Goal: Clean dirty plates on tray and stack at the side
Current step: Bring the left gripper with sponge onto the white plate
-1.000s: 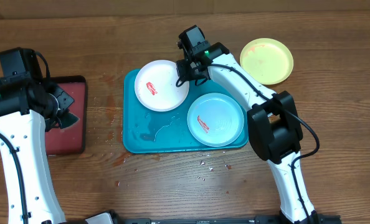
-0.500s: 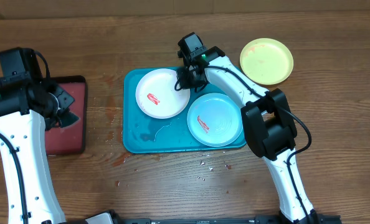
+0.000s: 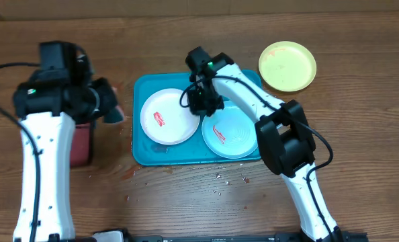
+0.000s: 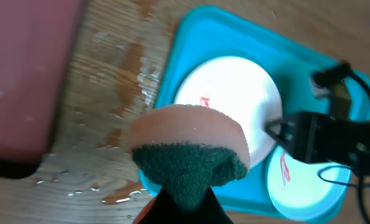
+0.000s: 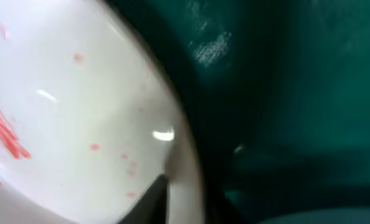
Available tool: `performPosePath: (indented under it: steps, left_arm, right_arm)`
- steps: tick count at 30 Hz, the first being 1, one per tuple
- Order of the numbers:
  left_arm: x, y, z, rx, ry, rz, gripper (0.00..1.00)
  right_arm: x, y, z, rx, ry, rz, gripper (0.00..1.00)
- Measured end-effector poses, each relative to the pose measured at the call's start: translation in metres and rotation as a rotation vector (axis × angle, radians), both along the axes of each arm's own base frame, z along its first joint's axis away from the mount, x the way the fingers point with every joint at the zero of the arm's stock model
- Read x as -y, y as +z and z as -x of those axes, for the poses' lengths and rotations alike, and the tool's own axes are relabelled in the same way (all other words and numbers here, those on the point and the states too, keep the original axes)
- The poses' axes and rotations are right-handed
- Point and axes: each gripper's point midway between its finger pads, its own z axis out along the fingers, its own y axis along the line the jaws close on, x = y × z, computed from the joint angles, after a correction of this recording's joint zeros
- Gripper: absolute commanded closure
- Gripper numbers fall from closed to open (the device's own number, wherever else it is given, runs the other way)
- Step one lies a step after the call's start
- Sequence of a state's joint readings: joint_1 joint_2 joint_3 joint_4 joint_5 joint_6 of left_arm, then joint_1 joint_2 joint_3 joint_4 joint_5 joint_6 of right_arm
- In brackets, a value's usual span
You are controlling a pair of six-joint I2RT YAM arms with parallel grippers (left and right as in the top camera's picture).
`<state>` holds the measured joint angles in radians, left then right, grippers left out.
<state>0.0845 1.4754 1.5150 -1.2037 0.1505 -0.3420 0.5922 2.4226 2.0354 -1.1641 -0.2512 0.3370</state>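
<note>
The blue tray (image 3: 142, 153) lies mid-table, its long axis running left to right. The white plate (image 3: 163, 118) has been dragged nearer and leftward and sits flat in the tray's left half, its right rim pinched by the right claw (image 3: 201, 101). The left claw (image 3: 109, 106), clamped on a sponge (image 4: 188, 146), has swung right, near the tray's left edge.

The left arm (image 3: 41, 154) rises from the near left table edge, its wrist turned to the right. The left gripper (image 3: 111, 107) angles downward, jaws closed on a pink oval foam sponge with a dark green scouring face (image 4: 190, 140). The right arm (image 3: 253, 94) extends from the near right edge, forearm reaching left, and the right gripper (image 3: 203, 101) is lowered, jaws clamped on the rim of a small round white plastic plate (image 3: 162, 117).
</note>
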Motion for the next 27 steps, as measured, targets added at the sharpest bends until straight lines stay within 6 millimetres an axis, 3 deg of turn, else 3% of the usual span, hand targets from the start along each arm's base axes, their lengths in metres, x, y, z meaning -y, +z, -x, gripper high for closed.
performPosePath:
  steps: [4, 10, 18, 21, 27]
  left_arm:
    - [0.021, -0.021, -0.007, -0.063, -0.067, 0.008, 0.96]
    - [0.041, -0.062, -0.019, -0.169, -0.124, 0.013, 0.95]
    - [0.065, -0.107, -0.037, -0.237, -0.184, 0.012, 0.95]
    - [0.073, -0.12, -0.045, -0.24, -0.2, 0.016, 0.96]
    - [0.086, -0.154, -0.059, -0.269, -0.173, 0.038, 0.96]
  right_arm:
    - [-0.016, 0.002, 0.0, 0.028, 0.015, -0.03, 0.6]
    - [-0.023, 0.005, -0.029, 0.16, 0.051, -0.067, 0.58]
    - [-0.016, -0.001, -0.04, 0.215, 0.076, -0.036, 0.86]
    - [-0.016, -0.003, -0.04, 0.22, 0.07, -0.043, 0.91]
    - [-0.015, -0.003, -0.037, 0.21, 0.061, -0.044, 0.92]
